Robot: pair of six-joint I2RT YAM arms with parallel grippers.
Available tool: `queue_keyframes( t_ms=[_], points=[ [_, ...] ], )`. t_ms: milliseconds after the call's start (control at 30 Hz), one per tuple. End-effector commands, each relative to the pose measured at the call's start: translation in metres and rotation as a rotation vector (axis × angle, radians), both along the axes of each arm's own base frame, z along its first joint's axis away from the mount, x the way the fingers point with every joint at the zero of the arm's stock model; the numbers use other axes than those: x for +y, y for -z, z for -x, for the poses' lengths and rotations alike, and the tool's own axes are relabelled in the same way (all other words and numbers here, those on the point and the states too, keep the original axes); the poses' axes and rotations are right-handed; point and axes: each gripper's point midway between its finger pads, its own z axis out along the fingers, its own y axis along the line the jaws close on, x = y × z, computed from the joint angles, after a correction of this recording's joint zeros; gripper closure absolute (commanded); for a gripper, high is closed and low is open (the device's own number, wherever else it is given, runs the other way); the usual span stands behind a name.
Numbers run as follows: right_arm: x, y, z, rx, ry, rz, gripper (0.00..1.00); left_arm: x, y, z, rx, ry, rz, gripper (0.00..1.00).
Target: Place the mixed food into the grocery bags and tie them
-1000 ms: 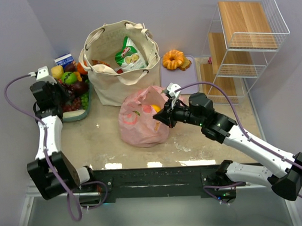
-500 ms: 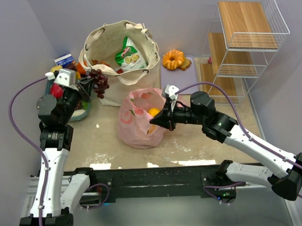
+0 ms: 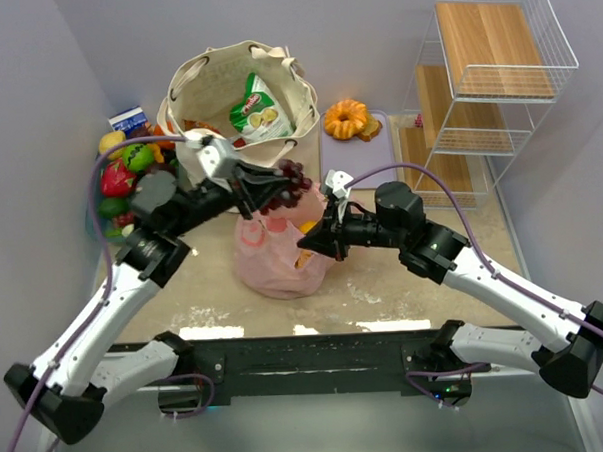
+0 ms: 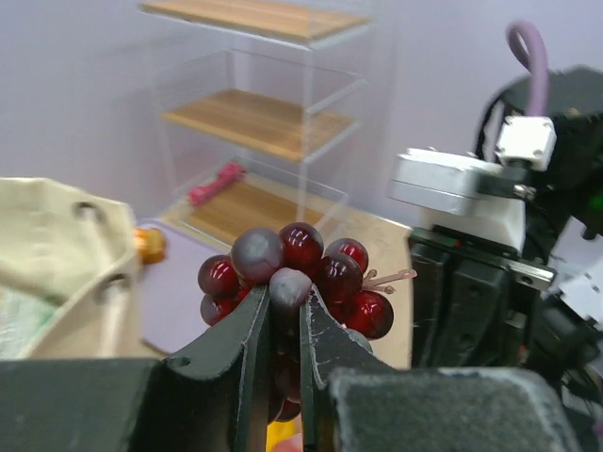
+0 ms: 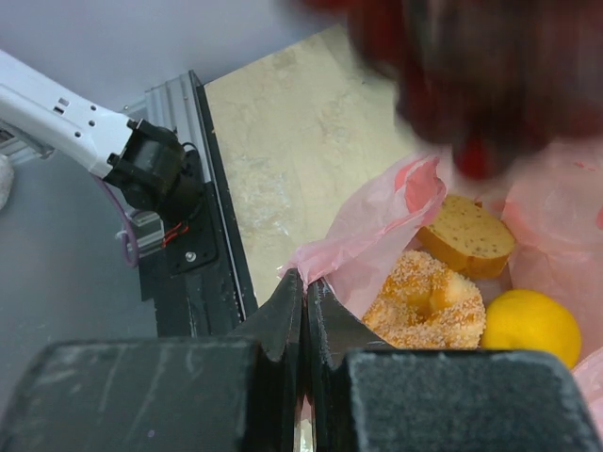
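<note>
My left claw (image 3: 267, 191), clamped on the grapes (image 3: 290, 183), hangs mid-frame directly above the pink bag (image 3: 268, 259); my right claw (image 3: 312, 244) pinches its rim open.

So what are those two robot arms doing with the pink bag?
The right arm has its jaws shut on the rim of the pink bag, holding it open. The left arm grips a bunch of dark red grapes in its jaws just above the opening. A sugary doughnut, a bread slice and a lemon are already inside.
</note>
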Motion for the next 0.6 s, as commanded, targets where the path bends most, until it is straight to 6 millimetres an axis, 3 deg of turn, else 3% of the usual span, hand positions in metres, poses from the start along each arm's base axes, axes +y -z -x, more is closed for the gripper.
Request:
queue_keyframes(
  t_ms=[0, 133, 333, 567],
  points=[
    [0.006, -0.027, 0.003, -0.054, -0.032, -0.068, 1.00, -0.043, -0.012, 0.007, -0.080, 0.068, 0.022, 1.00],
    [0.002, -0.030, 0.005, -0.058, -0.024, -0.074, 1.00, -0.063, 0.001, -0.008, -0.074, 0.080, -0.001, 1.00],
    [-0.002, -0.032, 0.005, -0.066, -0.004, -0.075, 1.00, -0.069, 0.029, -0.029, -0.024, 0.032, -0.053, 1.00],
    [0.002, -0.027, 0.004, -0.052, -0.017, -0.070, 1.00, -0.076, 0.035, -0.049, 0.000, -0.011, -0.076, 1.00]
  ],
)
